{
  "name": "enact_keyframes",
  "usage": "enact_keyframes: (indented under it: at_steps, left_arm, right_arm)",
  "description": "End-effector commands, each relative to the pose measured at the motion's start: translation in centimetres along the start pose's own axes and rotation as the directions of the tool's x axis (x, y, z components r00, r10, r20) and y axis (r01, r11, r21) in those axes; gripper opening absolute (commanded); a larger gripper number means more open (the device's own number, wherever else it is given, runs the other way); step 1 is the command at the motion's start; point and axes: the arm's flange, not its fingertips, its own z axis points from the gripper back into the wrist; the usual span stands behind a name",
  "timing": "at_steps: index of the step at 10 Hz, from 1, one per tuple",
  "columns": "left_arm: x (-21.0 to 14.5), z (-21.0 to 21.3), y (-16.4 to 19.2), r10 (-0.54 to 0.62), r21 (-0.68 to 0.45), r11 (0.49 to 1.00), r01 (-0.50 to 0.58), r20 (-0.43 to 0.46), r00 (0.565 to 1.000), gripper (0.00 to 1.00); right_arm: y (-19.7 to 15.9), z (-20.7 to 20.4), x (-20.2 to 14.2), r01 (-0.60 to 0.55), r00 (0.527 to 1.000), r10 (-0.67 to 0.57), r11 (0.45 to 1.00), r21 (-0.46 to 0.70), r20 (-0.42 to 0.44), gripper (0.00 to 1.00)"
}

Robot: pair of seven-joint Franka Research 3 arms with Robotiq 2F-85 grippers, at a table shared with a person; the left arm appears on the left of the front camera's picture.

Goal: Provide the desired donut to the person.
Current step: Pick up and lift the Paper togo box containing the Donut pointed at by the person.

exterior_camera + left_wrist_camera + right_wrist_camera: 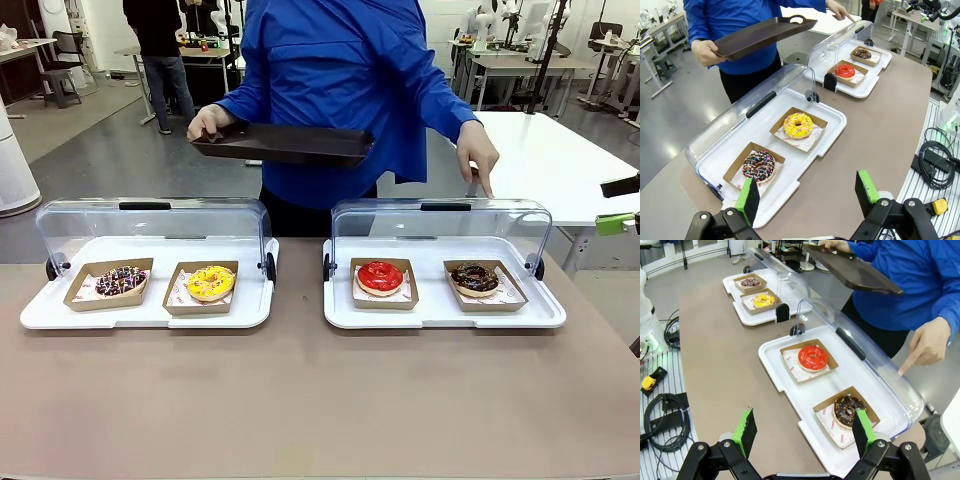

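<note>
The person [340, 90] in a bright blue jacket stands across the table and holds a dark tray [282, 143] in one hand. The other hand [927, 342] points a finger down at the clear lid above the chocolate donut [849, 410]. That donut [474, 279] shares the right case with a red donut [380, 277]. A yellow donut [210, 282] and a sprinkled chocolate donut [120, 281] lie in the left case. My left gripper [807, 192] hovers open high up, off to the left of the left case. My right gripper [804, 429] is open off to the right of the right case, and also shows as the right gripper [620, 205] at the picture's edge.
Both white cases [300, 305] [440, 315] have their clear domed lids [150, 225] [440, 225] rolled back, leaving the donuts uncovered in brown paper trays. The brown tabletop [320, 400] lies bare in front of them. Cables [665, 410] lie beside the table.
</note>
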Motion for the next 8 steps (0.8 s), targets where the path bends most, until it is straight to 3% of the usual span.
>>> enact_keyframes:
  at_steps: [1, 3, 5, 8]
  left_arm:
    - [0.0, 0.2, 0.0, 0.015, -0.007, 1.000, -0.015, -0.006, 1.000, 1.00]
    - [0.0, 0.2, 0.0, 0.015, -0.007, 1.000, -0.015, -0.006, 1.000, 1.00]
    - [0.0, 0.2, 0.0, 0.015, -0.007, 1.000, -0.015, -0.006, 1.000, 1.00]
    - [0.0, 0.2, 0.0, 0.015, -0.007, 1.000, -0.015, -0.006, 1.000, 1.00]
  right_arm:
    - [0.0, 0.0, 0.0, 0.000, 1.000, 0.000, 1.000, 0.000, 0.000, 1.00]
    - [-0.6, -3.8, 3.4, -0.117, 0.943, 0.154, 0.984, 0.137, -0.295, 1.00]
    - [-2.4, -9.2, 1.5, -0.096, 0.837, 0.195, 0.972, 0.215, -0.511, 1.00]
    - [-4.8, -14.8, -3.9, -0.189, 0.746, 0.367, 0.917, 0.350, -0.556, 1.00]
